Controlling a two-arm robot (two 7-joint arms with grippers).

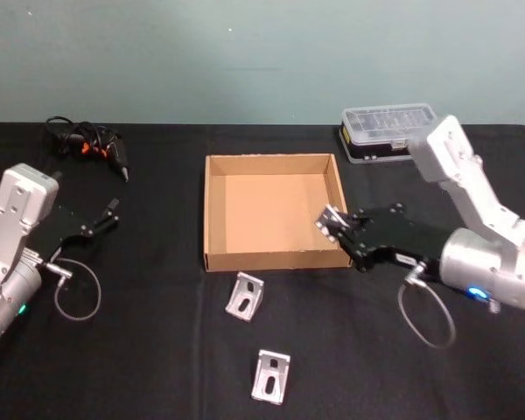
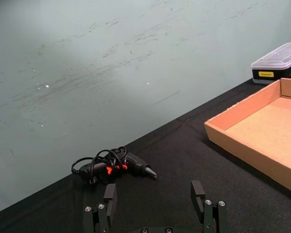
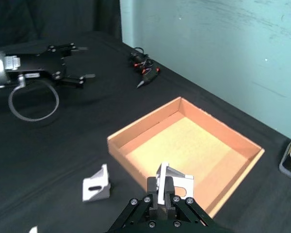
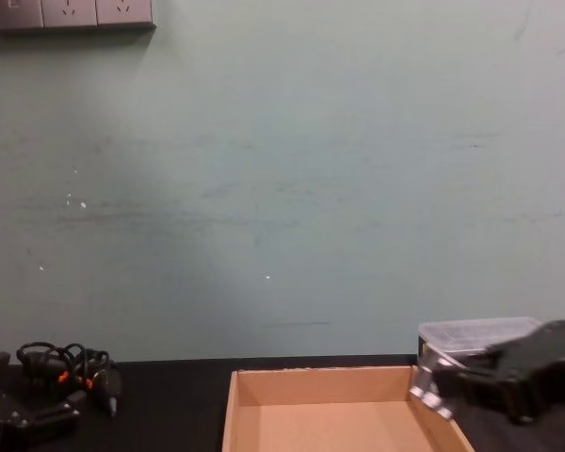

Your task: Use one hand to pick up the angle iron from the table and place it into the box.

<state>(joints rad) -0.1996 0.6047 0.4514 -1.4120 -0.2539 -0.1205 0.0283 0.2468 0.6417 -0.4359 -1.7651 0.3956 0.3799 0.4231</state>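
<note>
The right gripper (image 1: pixel 337 226) is closed on an angle iron (image 1: pixel 329 217), its black fingers pinching one flange so that the clamped part is hidden. In the right wrist view the free flange with its slot (image 3: pixel 177 182) sticks up above the fingers. The piece hangs at the right wall of the box (image 1: pixel 271 158). Whether it touches the cardboard cannot be made out. In the chest view the iron (image 4: pixel 428 384) is small and partly masked by the dark hand behind it.

A second angle iron (image 1: pixel 245 297) lies on the table (image 1: pixel 157 350) just in front of the box, and a third angle iron (image 1: pixel 272 376) lies nearer the robot.

The left gripper (image 1: pixel 105 217) rests at the table's left side, fingers (image 2: pixel 109 194) spread apart and empty.

Behind it lies a corded tool (image 1: pixel 92 144), its shape lost in a tangle of cable. A clear-lidded case (image 1: pixel 387 131) stands beyond the box, partly behind the right arm.
</note>
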